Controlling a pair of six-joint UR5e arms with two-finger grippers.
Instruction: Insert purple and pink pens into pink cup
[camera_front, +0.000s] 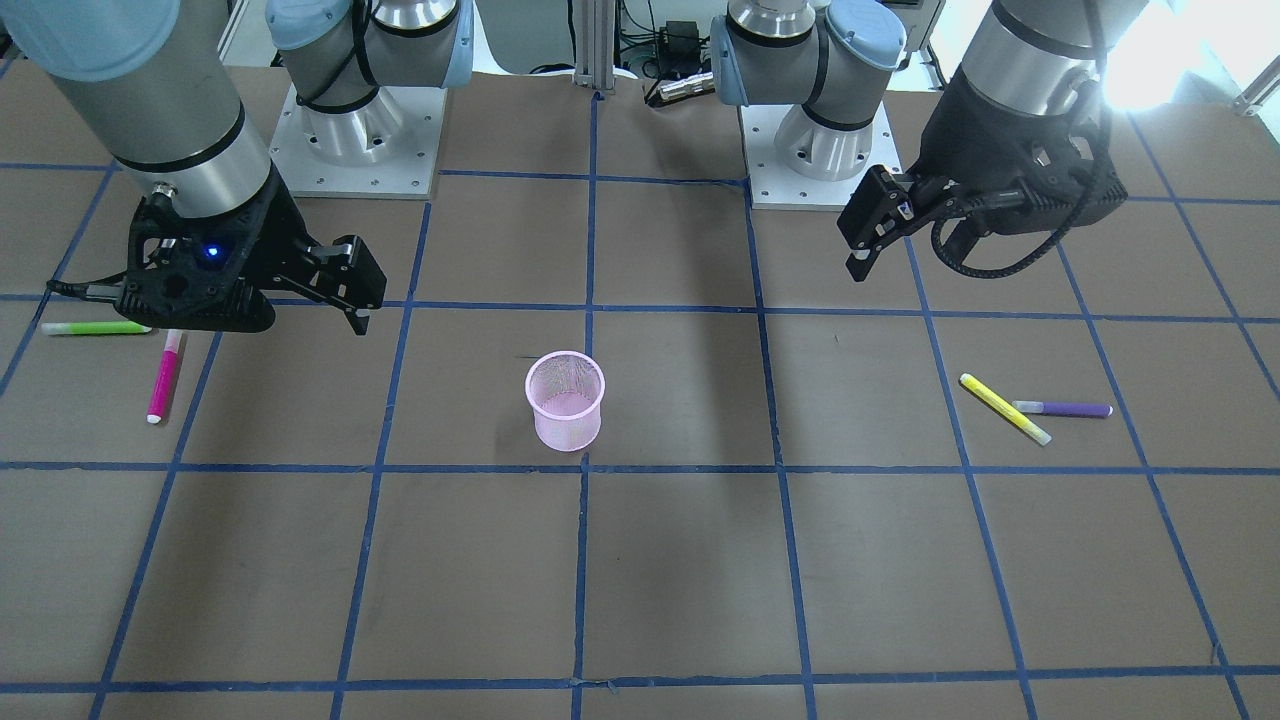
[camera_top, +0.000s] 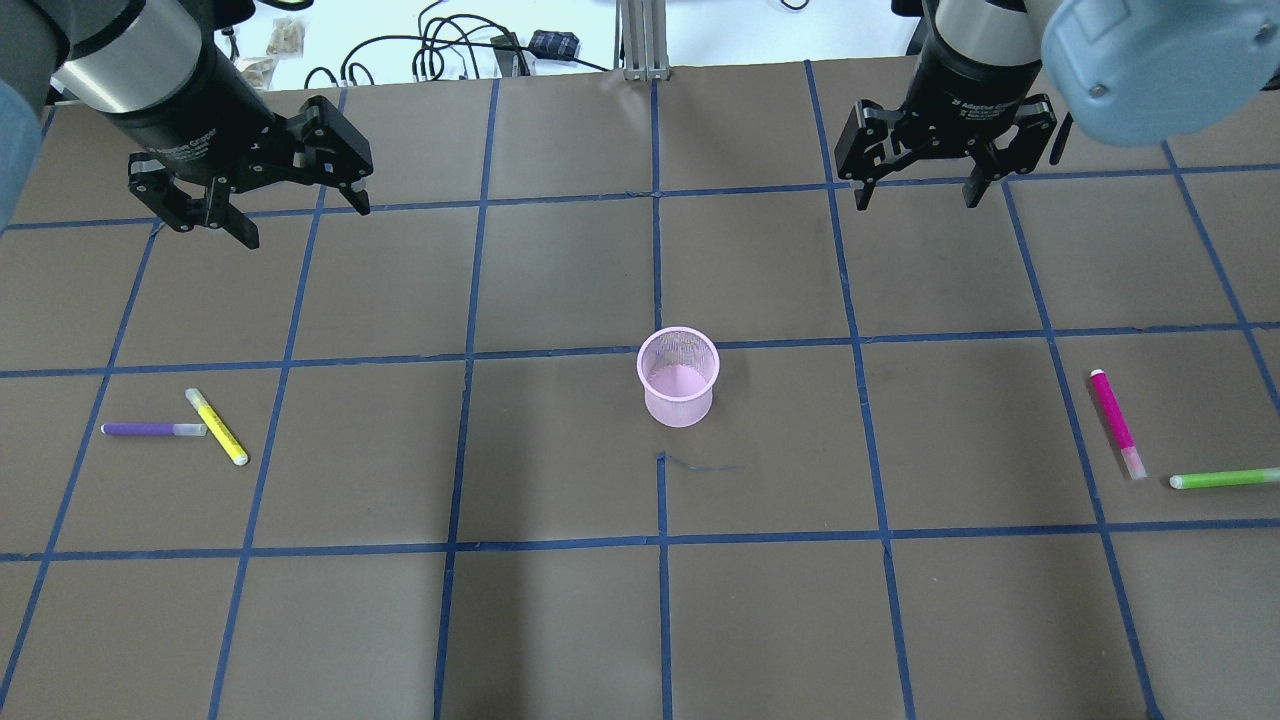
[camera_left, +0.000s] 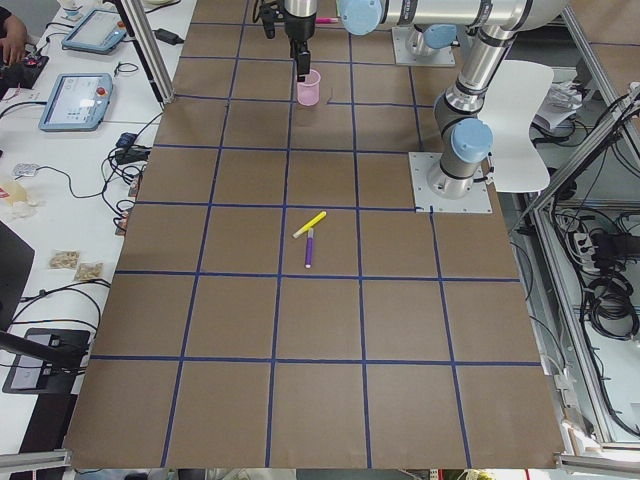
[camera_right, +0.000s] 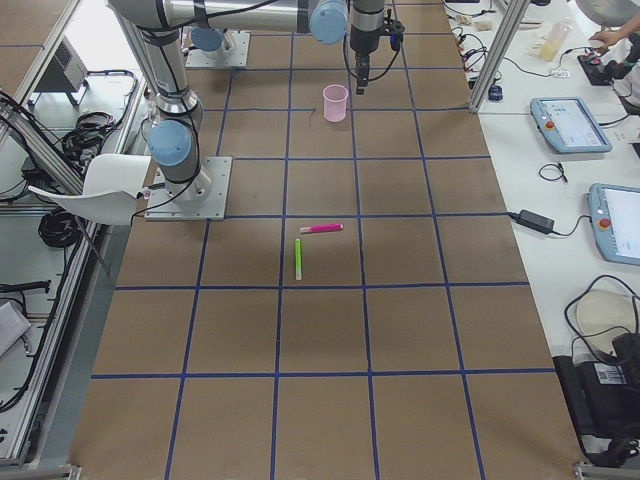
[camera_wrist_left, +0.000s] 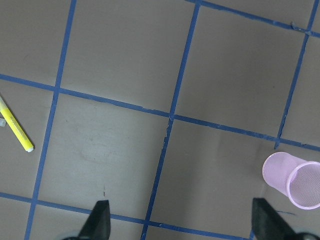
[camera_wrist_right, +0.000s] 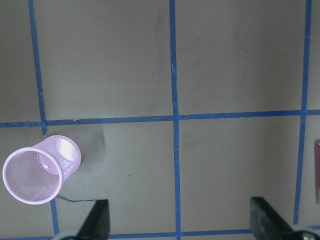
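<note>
The pink mesh cup stands upright at the table's middle; it also shows in the front view and in both wrist views. The purple pen lies flat on my left side, its tip touching a yellow pen. The pink pen lies flat on my right side. My left gripper is open and empty, raised above the table beyond the purple pen. My right gripper is open and empty, raised beyond the pink pen.
A green pen lies just beside the pink pen's near end. The yellow pen also shows in the left wrist view. The brown table is marked with a blue tape grid. Cables and a metal post sit past the far edge.
</note>
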